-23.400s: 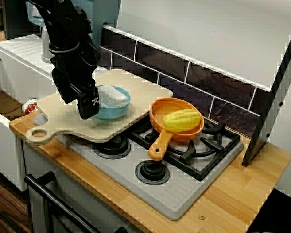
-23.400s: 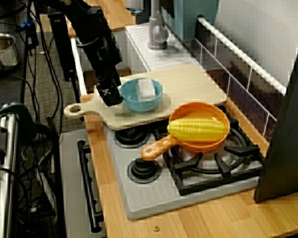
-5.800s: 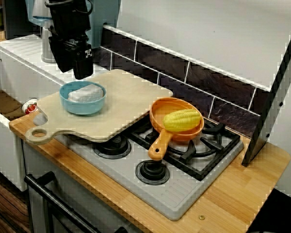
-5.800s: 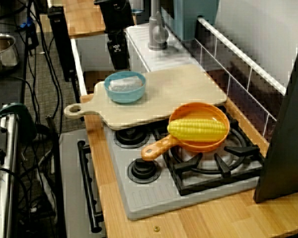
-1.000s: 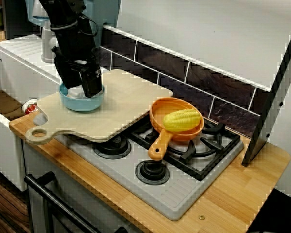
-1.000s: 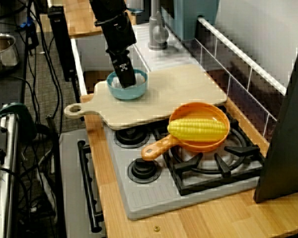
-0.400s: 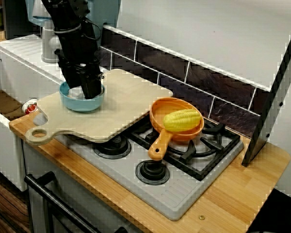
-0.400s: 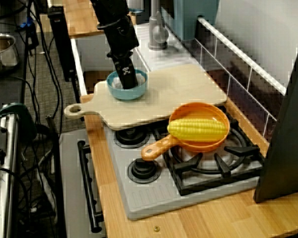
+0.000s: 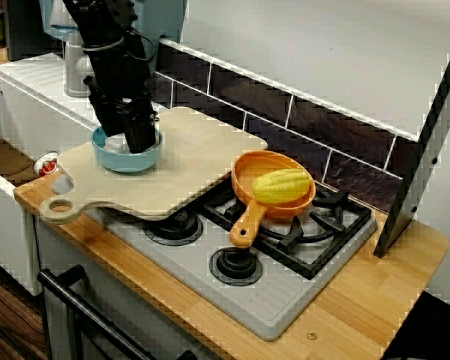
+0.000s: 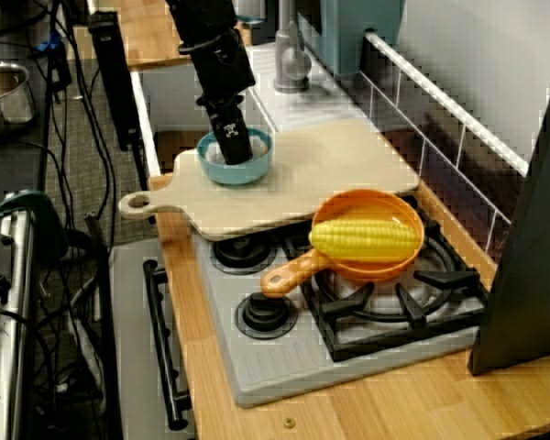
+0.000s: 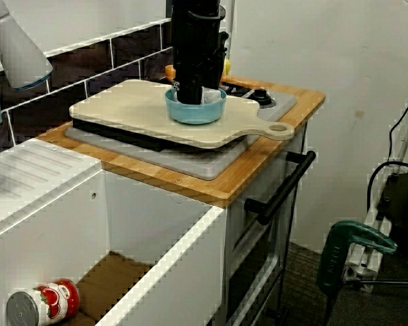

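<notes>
While a tomato can [image 11: 41, 303] is lying on its side down in the sink well [image 11: 149, 231] at far left, the gripper [image 9: 135, 139] is reaching steeply down into the blue bowl [image 9: 127, 160], which is sitting on the handle end of the wooden cutting board [image 9: 195, 161]. I judge this to be the moment of contact with the pale white lump [image 9: 115, 142] lying in that bowl, and any lift from here would be calling for a straight rise clear of the rim. Its fingertips are sitting below the rim beside the lump, seemingly touching it. The bowl wall and the black fingers are hiding the gap, though, so I cannot tell whether they are spread or clamped. Further right, the orange pan [image 9: 247, 171] is resting on the stove [image 9: 285, 296], carrying a yellow corn cob [image 9: 282, 185].
</notes>
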You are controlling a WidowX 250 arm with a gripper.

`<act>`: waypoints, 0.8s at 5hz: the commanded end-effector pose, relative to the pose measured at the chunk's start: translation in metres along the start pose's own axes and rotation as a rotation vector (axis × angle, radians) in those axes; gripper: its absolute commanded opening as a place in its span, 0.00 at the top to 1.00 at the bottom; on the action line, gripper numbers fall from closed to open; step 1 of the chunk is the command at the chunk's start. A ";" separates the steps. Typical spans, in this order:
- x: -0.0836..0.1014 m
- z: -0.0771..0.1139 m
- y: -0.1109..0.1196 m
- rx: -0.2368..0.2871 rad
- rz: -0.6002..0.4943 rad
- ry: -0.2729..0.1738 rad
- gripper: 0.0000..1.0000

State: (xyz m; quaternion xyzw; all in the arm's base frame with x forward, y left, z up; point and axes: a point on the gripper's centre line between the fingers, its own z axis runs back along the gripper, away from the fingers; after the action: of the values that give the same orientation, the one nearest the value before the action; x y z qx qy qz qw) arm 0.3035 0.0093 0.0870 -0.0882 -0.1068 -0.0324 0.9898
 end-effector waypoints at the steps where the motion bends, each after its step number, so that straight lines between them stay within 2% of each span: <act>1: 0.009 0.032 0.002 -0.017 -0.015 -0.058 1.00; 4: 0.022 0.051 -0.002 -0.053 -0.027 -0.071 1.00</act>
State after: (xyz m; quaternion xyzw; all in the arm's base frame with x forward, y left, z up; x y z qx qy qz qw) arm 0.3090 0.0103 0.1193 -0.1230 -0.1043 -0.0344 0.9863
